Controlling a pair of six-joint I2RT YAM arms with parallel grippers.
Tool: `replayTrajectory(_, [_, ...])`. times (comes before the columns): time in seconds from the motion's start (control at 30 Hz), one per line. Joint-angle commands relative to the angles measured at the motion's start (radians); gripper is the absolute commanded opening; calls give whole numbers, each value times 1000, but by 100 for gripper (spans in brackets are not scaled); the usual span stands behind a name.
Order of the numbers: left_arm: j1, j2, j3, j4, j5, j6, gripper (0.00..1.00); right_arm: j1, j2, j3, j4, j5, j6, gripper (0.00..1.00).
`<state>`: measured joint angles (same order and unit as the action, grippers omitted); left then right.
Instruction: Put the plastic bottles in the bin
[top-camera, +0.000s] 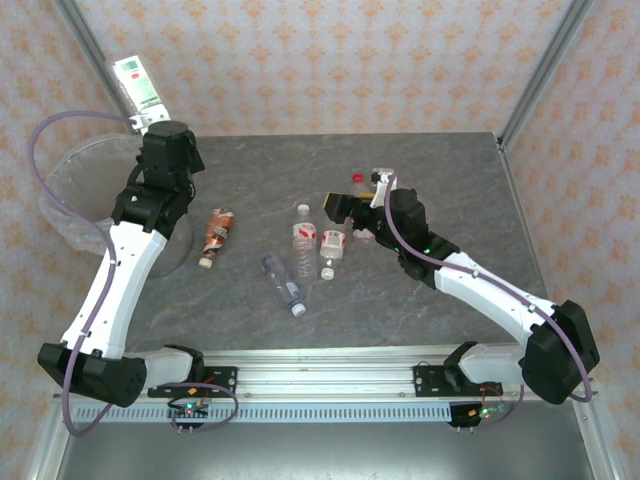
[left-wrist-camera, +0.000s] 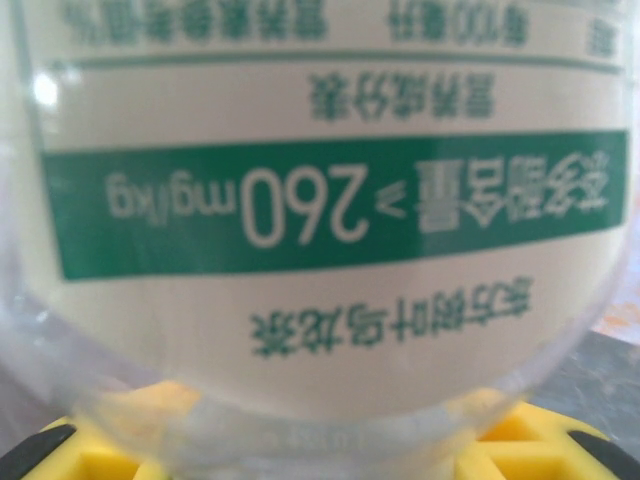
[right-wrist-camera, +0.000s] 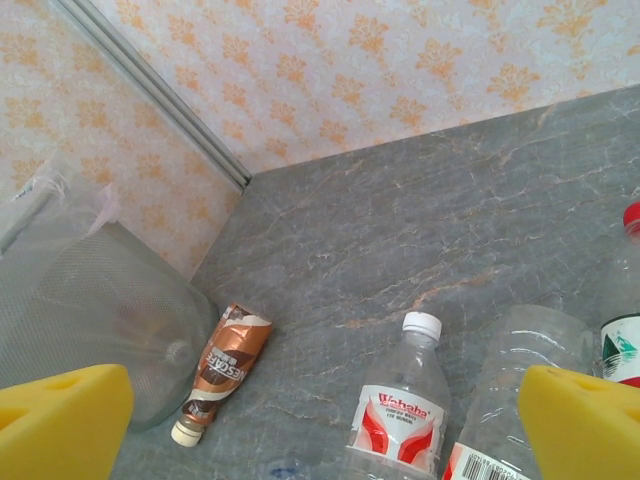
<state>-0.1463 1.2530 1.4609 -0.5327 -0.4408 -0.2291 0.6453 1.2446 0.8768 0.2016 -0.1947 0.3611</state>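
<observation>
Left hand (top-camera: 148, 118) raised at the 1 o'clock rim of the bin (top-camera: 65, 205), clamped on a green-and-white labelled bottle (top-camera: 135, 82). Bin stands at the bench's (top-camera: 450, 190) 9 o'clock edge. Lying mid-bench: brown-labelled bottle (top-camera: 215, 236); at its 3 o'clock, white-capped red-and-white bottle (top-camera: 303, 238), shorter bottle (top-camera: 332, 250) just beside it; clear bottle (top-camera: 281, 283) at their 7 o'clock. Right hand (top-camera: 352, 205) at their 1 o'clock, near a red cap (top-camera: 357, 177).
</observation>
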Motion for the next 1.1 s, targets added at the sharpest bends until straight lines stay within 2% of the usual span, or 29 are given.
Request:
replayTrajectory(0.0, [55,2,30,-49,-84,-13,0,4,-31,-27,61,24,-21,99])
replayTrajectory(0.3, [209,45,39,-79,-63,-55,0,4,-48,-57,97,42,-25,99])
replayTrajectory(0.47, [325,66,50,-124,66,-127,0,4,-56,-77,102,57,-29,99])
replayTrajectory(0.87, [435,86,-68,-116,252,-195,0,4,-102,-109,111,80,-26,99])
replayTrajectory(1.07, [444,88,-124,-90,372,-209,3,4,-91,-107,107,81,-16,99])
